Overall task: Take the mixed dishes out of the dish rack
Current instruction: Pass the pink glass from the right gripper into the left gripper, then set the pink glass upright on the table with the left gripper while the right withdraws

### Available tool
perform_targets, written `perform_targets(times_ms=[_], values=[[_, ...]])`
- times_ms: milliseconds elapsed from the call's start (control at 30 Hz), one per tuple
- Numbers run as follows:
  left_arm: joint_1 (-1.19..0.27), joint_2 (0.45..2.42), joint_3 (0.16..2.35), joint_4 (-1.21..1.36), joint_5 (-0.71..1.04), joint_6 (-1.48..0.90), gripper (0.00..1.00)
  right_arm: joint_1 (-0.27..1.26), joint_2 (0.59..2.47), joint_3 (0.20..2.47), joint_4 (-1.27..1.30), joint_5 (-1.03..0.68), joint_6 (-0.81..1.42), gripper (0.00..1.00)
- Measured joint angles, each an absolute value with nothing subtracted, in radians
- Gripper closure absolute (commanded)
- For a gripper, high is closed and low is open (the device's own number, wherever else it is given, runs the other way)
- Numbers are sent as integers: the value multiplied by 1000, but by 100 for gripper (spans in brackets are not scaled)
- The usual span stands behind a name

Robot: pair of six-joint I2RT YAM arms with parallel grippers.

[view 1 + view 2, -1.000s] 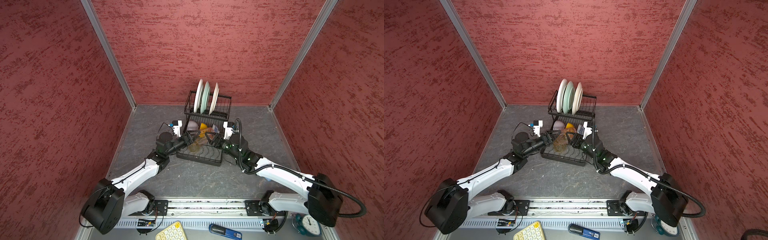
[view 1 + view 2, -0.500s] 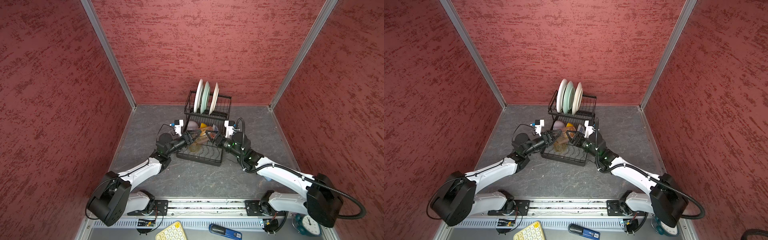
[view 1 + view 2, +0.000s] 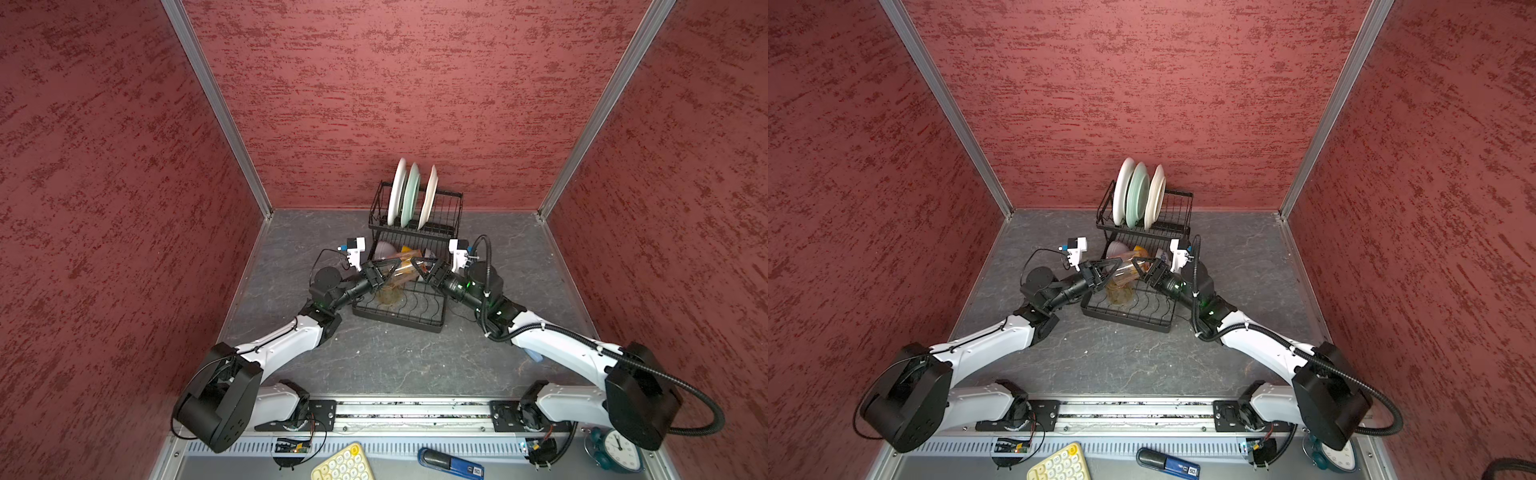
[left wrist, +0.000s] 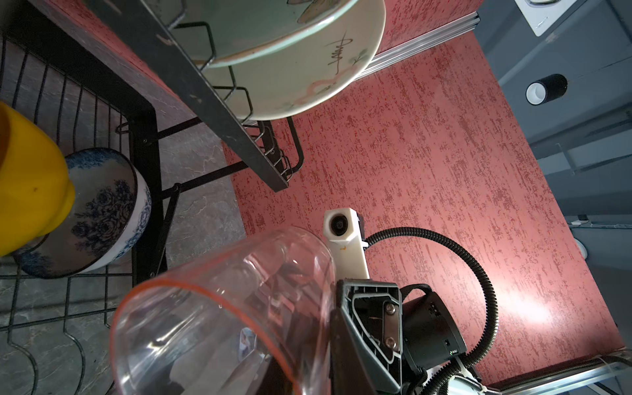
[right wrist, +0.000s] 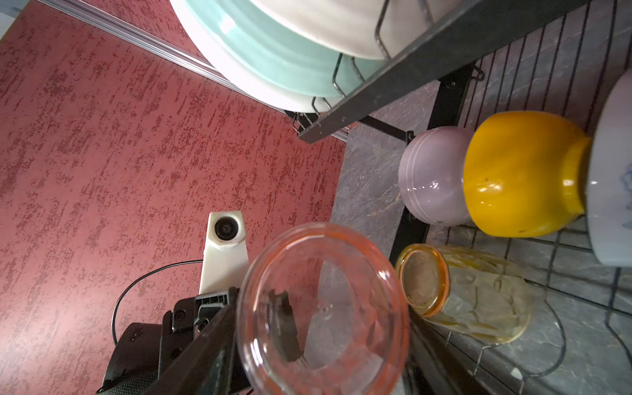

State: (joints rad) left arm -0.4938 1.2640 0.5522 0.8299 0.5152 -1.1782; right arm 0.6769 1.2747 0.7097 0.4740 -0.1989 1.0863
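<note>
Right wrist view caught the left gripper (image 5: 254, 307) pinched on the rim of the pink tumbler (image 5: 325, 307), the right gripper (image 3: 417, 266) clasping its base, over the dish rack (image 3: 399, 322); amber tumbler (image 5: 472, 294) lay below; plates (image 3: 411, 195) stood beyond.

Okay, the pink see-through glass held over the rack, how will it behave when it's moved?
The pink glass looks smooth and shiny, so it may slip in a pinch. Its thin clear wall suggests it is light, maybe breakable. Being round, it would likely roll if laid sideways.
</note>
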Motion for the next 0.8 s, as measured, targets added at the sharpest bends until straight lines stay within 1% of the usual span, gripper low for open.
perform_targets(times_ms=[33, 167, 267, 300, 400, 533, 800], values=[[-494, 1262, 552, 828, 515, -1177, 100, 676, 1275, 710, 474, -202, 1086, 34], [-494, 1244, 552, 806, 512, -1168, 100, 674, 1274, 710, 473, -215, 1082, 21], [-499, 1224, 552, 768, 508, -1134, 100, 674, 1274, 701, 455, -214, 1055, 14], [-499, 1219, 552, 747, 504, -1122, 100, 674, 1274, 698, 451, -213, 1046, 10], [-498, 1209, 552, 673, 485, -1087, 100, 672, 1267, 691, 448, -200, 1021, 4], [-497, 1196, 553, 582, 464, -1045, 100, 671, 1244, 686, 426, -181, 981, 1], [-470, 1153, 580, 386, 422, -952, 100, 670, 1179, 678, 340, -114, 853, 1]])
